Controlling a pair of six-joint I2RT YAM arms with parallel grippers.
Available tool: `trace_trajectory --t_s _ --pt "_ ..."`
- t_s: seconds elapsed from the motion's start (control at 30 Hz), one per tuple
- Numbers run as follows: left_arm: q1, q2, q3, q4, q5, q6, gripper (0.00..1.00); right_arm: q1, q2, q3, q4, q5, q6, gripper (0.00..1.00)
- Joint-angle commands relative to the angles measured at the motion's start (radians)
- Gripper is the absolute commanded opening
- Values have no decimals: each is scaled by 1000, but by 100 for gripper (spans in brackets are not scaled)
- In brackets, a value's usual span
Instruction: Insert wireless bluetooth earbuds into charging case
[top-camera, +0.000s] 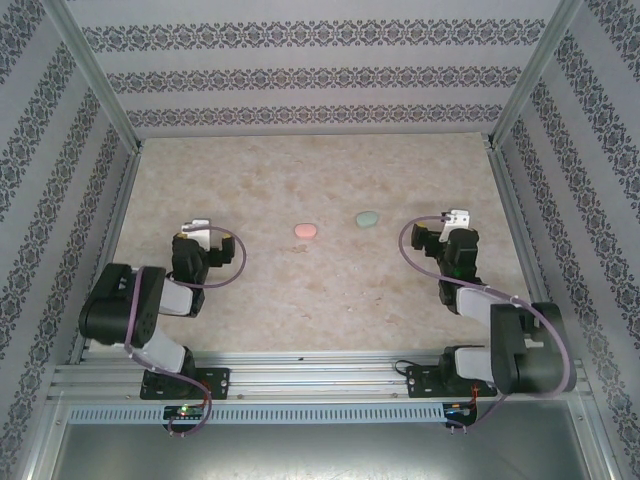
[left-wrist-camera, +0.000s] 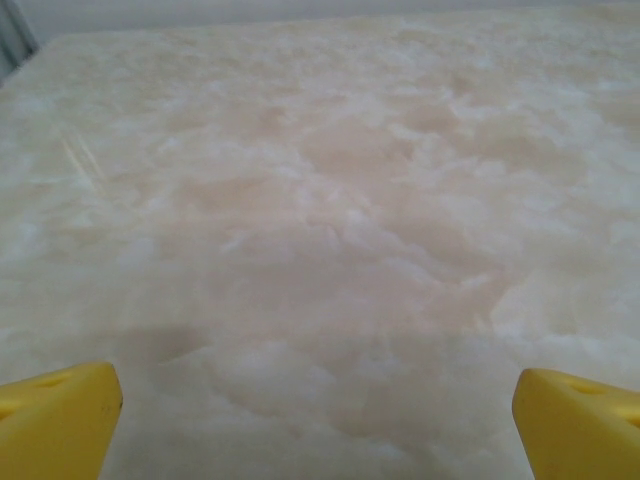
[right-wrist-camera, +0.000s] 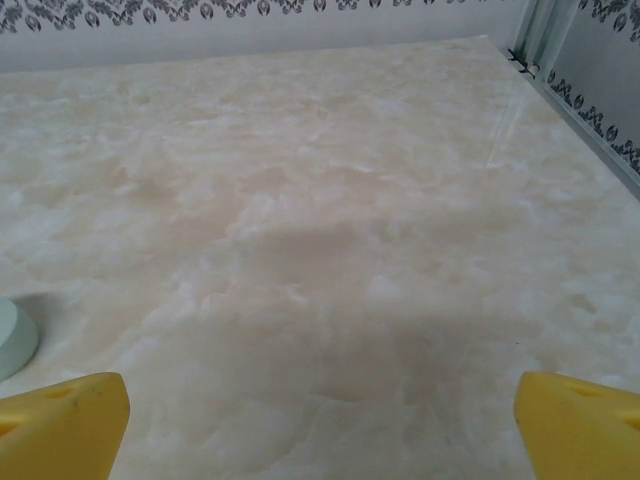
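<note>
1. Desk (top-camera: 320, 300): smooth stone-look top with cream-beige marbling and a faint sheen.
2. Left gripper (left-wrist-camera: 318, 425) fingers (left-wrist-camera: 60, 415): yellow plastic, matt. Right gripper (right-wrist-camera: 320, 420) fingers (right-wrist-camera: 65, 415) alike.
3. Green case (right-wrist-camera: 10, 340): pale, smooth, matt plastic look. Pink case (top-camera: 305, 230): too small to judge.
4. Frame rails (top-camera: 300, 378): bare silver metal, ribbed.
5. Walls (top-camera: 300, 75): patterned, matt; paper or cloth undetermined.

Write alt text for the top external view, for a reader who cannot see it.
Seen from above, a pale pink oval case and a mint green oval case lie apart near the middle of a marbled beige table. The left gripper and right gripper flank them, touching neither; patterned walls enclose the table.
</note>
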Motion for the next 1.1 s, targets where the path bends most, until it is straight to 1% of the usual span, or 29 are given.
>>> trace_trajectory --t_s 0.0,0.07,0.1,0.13,0.17,0.2,0.23,0.27,0.33,0.4,0.47,0.53,0.67,0.77,1.07 --pt "7 -20 -6 115 45 24 100 -21 70 -31 251 -37 -7 98" --pt "7 2 14 119 65 33 100 -24 140 -34 326 -59 -8 98" --pt "8 -2 29 85 69 34 100 -23 175 -33 354 -63 -7 98" --pt "8 -14 58 8 69 32 100 -24 213 -24 394 -56 1 98" --pt "7 -13 91 -54 67 30 100 -25 235 -11 396 -64 1 98" --pt "7 -9 112 -85 58 28 100 -23 219 9 336 -67 -4 98" --pt "9 -10 127 -122 22 12 100 -22 188 40 199 -44 0 98" --pt "12 -9 135 -127 8 2 100 -1 185 80 163 -13 -12 98" --pt "12 -9 130 -122 5 3 100 20 212 75 215 22 -34 98" --pt "12 -8 125 -108 3 6 100 22 189 85 157 23 -38 98" --pt "12 -10 122 -103 35 16 100 25 202 78 194 22 -43 98" --pt "12 -11 112 -84 36 18 100 27 194 88 162 14 -47 98" --pt "10 -10 83 -33 62 25 100 27 196 86 170 9 -48 98" --pt "10 -11 93 -54 80 32 100 27 198 87 168 9 -49 98" --pt "11 -10 95 -56 77 32 100 26 198 87 167 6 -48 98"
